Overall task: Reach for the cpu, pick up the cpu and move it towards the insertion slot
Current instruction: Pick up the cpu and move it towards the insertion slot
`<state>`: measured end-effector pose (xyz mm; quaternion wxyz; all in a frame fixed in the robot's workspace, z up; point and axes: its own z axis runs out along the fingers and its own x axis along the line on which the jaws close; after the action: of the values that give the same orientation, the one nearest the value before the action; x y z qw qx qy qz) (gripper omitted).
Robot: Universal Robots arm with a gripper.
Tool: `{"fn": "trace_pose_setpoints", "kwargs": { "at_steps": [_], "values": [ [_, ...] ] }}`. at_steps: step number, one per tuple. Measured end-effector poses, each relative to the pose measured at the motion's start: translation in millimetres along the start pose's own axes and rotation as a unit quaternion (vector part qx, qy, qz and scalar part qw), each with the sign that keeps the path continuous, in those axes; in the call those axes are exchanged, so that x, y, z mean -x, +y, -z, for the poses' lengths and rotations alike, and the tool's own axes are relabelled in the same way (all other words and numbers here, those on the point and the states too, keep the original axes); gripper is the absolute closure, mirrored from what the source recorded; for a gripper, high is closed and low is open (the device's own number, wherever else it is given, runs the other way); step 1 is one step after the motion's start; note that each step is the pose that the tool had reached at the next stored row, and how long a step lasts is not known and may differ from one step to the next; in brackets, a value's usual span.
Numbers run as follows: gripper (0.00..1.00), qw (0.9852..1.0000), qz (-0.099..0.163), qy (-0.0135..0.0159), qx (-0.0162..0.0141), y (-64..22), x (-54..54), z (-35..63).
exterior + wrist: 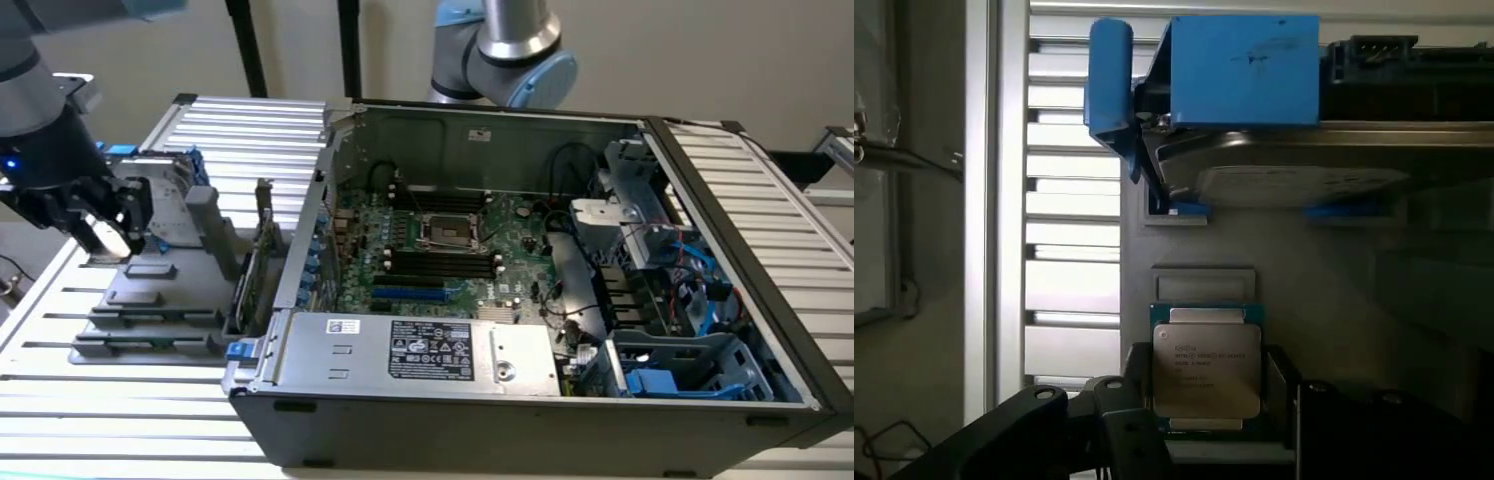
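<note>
Ribbed metal slats make up the counter (80, 400), with a pale wall behind it. Toward the counter's edge on the exterior view's left lies a gray tray (147, 310), and the arm's claw (107, 240) hangs just over the tray's far end. From the wrist view the claw is clenched on the cpu (1206, 365), one dark finger (1139, 400) against each side edge, with the chip's silvery face toward the camera and a thin green rim showing around it. Just beyond the chip a silver hard drive (1294, 180) with blue brackets stands in the same tray. Over the middle of the counter and on toward the exterior view's right sits an open computer case (534, 425). The insertion slot (447, 232) lies on the board inside it, well apart from the cpu. A second arm (514, 50) rises behind the case's back wall.
</note>
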<state>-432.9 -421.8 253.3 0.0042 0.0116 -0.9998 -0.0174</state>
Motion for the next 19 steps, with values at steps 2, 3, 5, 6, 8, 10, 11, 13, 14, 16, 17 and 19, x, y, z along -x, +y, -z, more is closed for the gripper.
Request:
{"fn": "trace_pose_setpoints", "kwargs": {
  "at_steps": [2, 3, 5, 6, 8, 10, 11, 13, 14, 16, 17, 19],
  "values": [
    [0.45, 1.0, 0.001, 0.0002, 0.0001, 0.3, 2.1, 9.0],
    [0.45, 1.0, 0.002, 0.0004, 0.0004, 0.4, 4.0, 13.5],
    [0.45, 1.0, 0.003, 0.0008, 0.0011, 0.6, 9.1, 22.5],
    [0.45, 1.0, 0.005, 0.001, 0.0016, 0.7, 11.9, 27.0],
    [0.45, 1.0, 0.007, 0.0017, 0.0027, 0.9, 17.8, 36.7],
    [0.45, 0.9999, 0.009, 0.002, 0.0039, 1.0, 23.4, 45.7],
    [0.45, 0.9999, 0.01, 0.0023, 0.0044, 1.1, 26.1, 50.2],
    [0.45, 0.9999, 0.012, 0.0027, 0.0055, 1.3, 31.5, 59.3],
    [0.45, 0.9999, 0.013, 0.003, 0.006, 1.4, 34.2, 63.7],
    [0.45, 0.9998, 0.016, 0.0035, 0.007, 1.5, 39.9, 73.0],
    [0.45, 0.9998, 0.016, 0.0039, 0.0075, 1.6, 43.2, 77.6],
    [0.45, 0.9998, 0.017, 0.0049, 0.0081, 1.7, 51.3, 86.7]
  ]
}}
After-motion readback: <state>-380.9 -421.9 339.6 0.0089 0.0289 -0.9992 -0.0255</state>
